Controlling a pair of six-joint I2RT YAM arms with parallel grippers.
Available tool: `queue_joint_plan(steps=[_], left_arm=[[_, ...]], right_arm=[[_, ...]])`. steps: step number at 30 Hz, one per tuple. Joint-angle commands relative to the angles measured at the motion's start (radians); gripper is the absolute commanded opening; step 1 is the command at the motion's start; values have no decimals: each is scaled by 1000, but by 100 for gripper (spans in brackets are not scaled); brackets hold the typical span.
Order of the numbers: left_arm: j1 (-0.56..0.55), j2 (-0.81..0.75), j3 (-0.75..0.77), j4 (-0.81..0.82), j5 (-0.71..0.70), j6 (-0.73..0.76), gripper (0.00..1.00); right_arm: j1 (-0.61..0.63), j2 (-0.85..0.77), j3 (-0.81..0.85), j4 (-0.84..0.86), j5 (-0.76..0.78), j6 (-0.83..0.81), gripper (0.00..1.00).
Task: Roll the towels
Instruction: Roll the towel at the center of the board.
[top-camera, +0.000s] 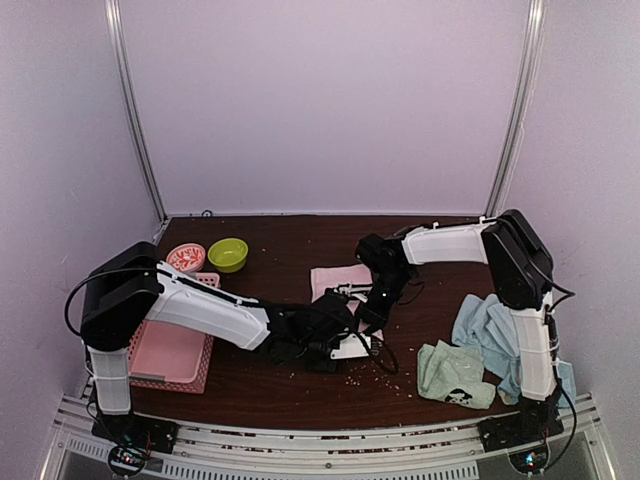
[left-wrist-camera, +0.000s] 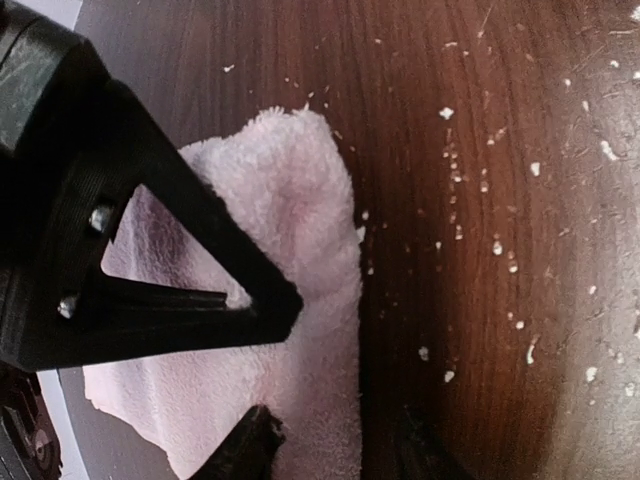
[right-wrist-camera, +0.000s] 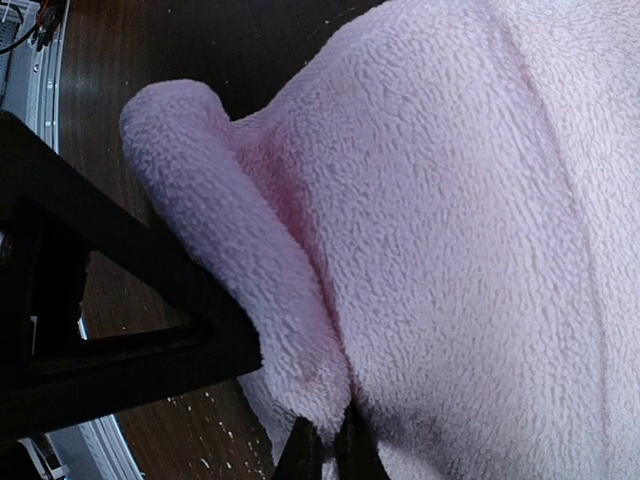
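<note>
The pink towel (top-camera: 338, 278) lies mid-table, its near part under both grippers. My left gripper (top-camera: 335, 345) points down onto it. In the left wrist view the jaws (left-wrist-camera: 270, 365) stand apart, with the pink towel's thick folded edge and bare table showing between them. My right gripper (top-camera: 372, 310) is shut on a raised fold of the pink towel (right-wrist-camera: 450, 200), pinched between its fingers (right-wrist-camera: 285, 400). The mint green towel (top-camera: 455, 372) with a dark mark and the light blue towels (top-camera: 488, 325) lie heaped at the right.
A pink latticed basket (top-camera: 175, 350) sits at the left, under the left arm. A small pink bowl (top-camera: 186, 257) and a green bowl (top-camera: 228, 254) stand behind it. White crumbs are scattered on the dark wood table (left-wrist-camera: 520, 200).
</note>
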Motion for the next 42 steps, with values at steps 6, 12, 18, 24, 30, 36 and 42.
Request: queue_joint_plan(steps=[6, 12, 18, 24, 30, 36, 42], left_arm=[[26, 80, 7, 25, -73, 43, 41], [30, 134, 62, -72, -22, 33, 24], [30, 135, 90, -155, 66, 0, 6], [30, 129, 200, -358, 266, -120, 1], [30, 116, 263, -472, 404, -212, 0], [31, 89, 267, -480, 431, -263, 0], [89, 122, 301, -510, 547, -314, 0]], right_arm=[[13, 105, -17, -42, 69, -19, 0], [7, 103, 7, -55, 48, -16, 0], [-34, 77, 48, -83, 24, -17, 6], [-131, -31, 53, -60, -32, 14, 28], [-146, -19, 28, 61, 137, 110, 27], [-131, 40, 91, 68, 146, 137, 27], [-133, 69, 173, 29, 163, 146, 25]])
